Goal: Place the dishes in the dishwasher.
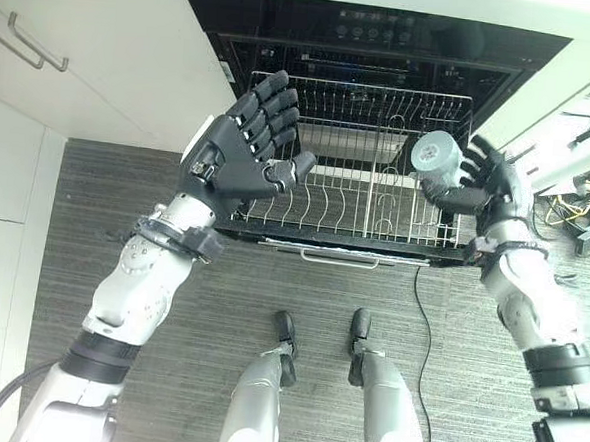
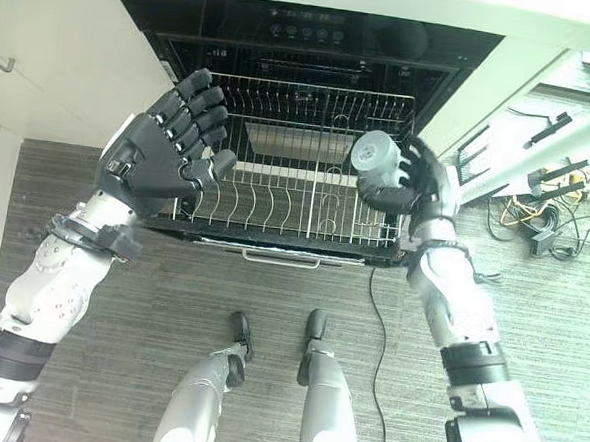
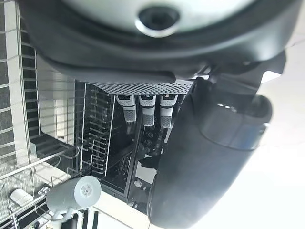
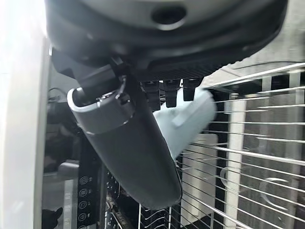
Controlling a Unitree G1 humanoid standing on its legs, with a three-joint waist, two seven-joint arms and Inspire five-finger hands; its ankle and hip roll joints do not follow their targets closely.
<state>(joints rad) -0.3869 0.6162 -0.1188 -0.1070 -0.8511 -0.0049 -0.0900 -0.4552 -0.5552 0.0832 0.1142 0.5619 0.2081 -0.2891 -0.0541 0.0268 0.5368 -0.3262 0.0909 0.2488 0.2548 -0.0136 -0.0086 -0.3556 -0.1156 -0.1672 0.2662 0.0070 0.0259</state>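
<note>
**Cup set down in open dishwasher rack**

Right hand (image 1: 489, 188), at right of centre in the left eye view, has its fingers (image 1: 468, 170) and thumb open beside a pale grey cup (image 1: 436, 156), lying on its side, base toward the camera. The cup sits in the right part of the pulled-out wire rack (image 1: 346, 199) of the dishwasher (image 1: 386, 46). Left hand (image 1: 241, 153), upper centre-left, is raised over the rack's left edge, fingers straight and spread, holding nothing. White cabinet (image 1: 95, 58) at upper left.
</note>
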